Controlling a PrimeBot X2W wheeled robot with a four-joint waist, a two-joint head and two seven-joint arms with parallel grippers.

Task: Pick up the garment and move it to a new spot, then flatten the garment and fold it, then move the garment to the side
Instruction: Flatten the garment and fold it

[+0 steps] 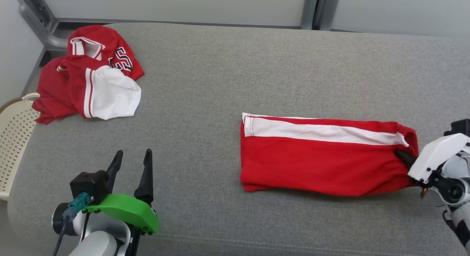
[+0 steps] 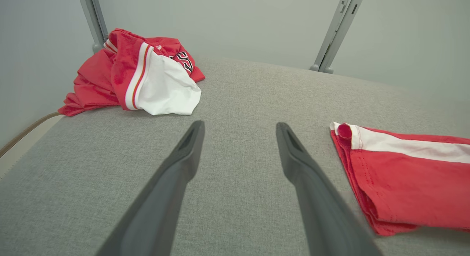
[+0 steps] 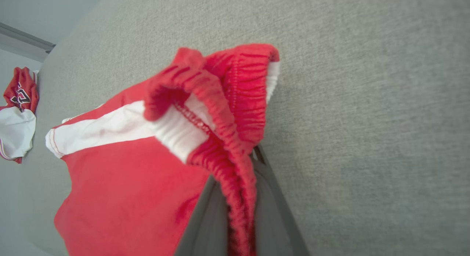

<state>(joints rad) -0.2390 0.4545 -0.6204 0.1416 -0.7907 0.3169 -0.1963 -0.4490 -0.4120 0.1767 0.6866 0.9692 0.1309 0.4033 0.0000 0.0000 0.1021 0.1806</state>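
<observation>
At the head view's right edge, the right jaws pinch the waistband (image 3: 235, 138) of the limp, bright red shorts (image 1: 323, 164), likely a firm handhold; the left jaws gape empty.

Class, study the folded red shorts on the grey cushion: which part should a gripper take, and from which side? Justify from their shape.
Grip the elastic waistband at the shorts' right end, coming from the robot's right. It is thick, gathered and lifts off the cushion, so one pinch should catch every layer; the right gripper is shut on it there.
</observation>
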